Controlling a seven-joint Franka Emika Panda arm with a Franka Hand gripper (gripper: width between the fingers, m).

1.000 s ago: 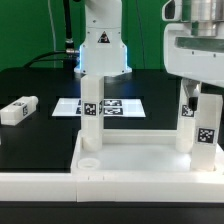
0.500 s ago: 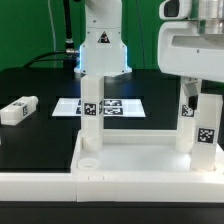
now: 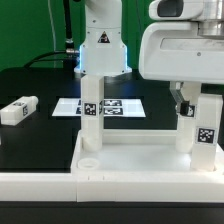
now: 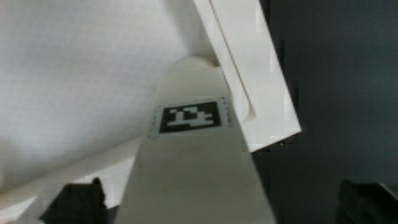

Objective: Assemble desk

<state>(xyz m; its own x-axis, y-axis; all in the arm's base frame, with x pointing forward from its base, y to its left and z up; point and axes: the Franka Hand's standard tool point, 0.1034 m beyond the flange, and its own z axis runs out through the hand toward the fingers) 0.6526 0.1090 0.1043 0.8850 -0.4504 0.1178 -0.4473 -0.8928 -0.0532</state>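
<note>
The wide white plastic desk slab [image 3: 140, 158] is lying flat on the black table [image 3: 40, 140], close to the camera, its raised rim facing up and a round corner socket [image 3: 88, 158] showing at the exterior view's left. Three short square white legs are standing upright in it: one [image 3: 91, 110] near that socket, the other [image 3: 205, 125] two at the exterior view's right. All are carrying black-and-white square tags, blocky patterns with no letters to read. A fourth white leg [image 3: 18, 110] is lying on its side on the table, well apart at the exterior view's left.

The white two-finger gripper [image 4: 222, 203] is hanging right over one of the right-hand legs. In the wrist view its dark fingertips [image 4: 80, 200] are sitting wide apart, one on each side of the tagged leg [image 4: 192, 115], with a gap showing on both sides.

Behind the slab, the marker board [image 3: 125, 106] is lying flat in front of the white robot base [image 3: 100, 45].
</note>
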